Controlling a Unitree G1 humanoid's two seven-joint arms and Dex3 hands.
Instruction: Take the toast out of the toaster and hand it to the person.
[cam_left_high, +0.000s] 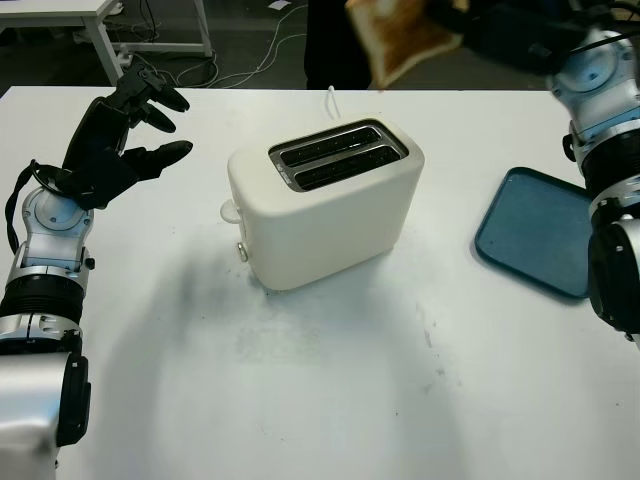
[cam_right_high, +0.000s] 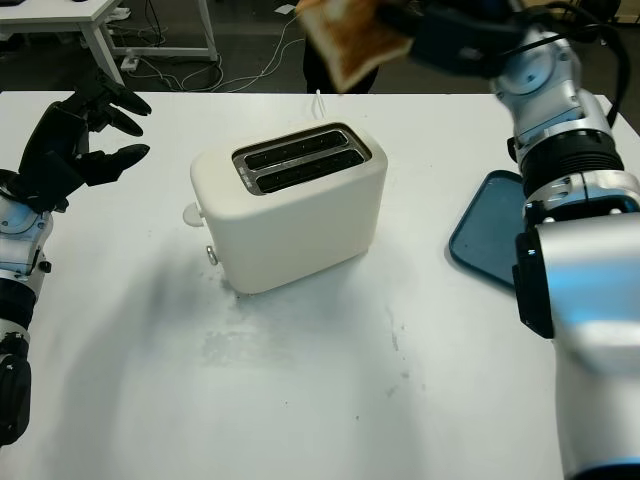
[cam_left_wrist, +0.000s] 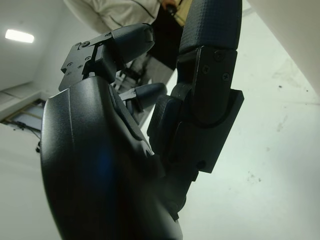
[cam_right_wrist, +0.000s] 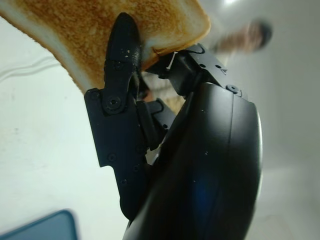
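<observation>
White table (cam_left_high: 330, 400), toaster (cam_left_high: 330, 205), blurred desk (cam_left_high: 60, 15) behind

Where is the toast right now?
The toast is clamped in the right hand, raised beyond the toaster at the table's far edge, towards the person.

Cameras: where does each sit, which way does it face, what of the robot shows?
Left eye view: on the head, looking down at the table and toaster; left hand open at far left, raised; both arms show.
Right eye view: same head, slightly offset; right hand holds the toast up beyond the toaster, tray at right.
Left wrist view: at the left hand, across the tabletop toward a person.
Right wrist view: at the right hand; fingers pinch the toast.
Both eye views share toaster, toast, tray.
</observation>
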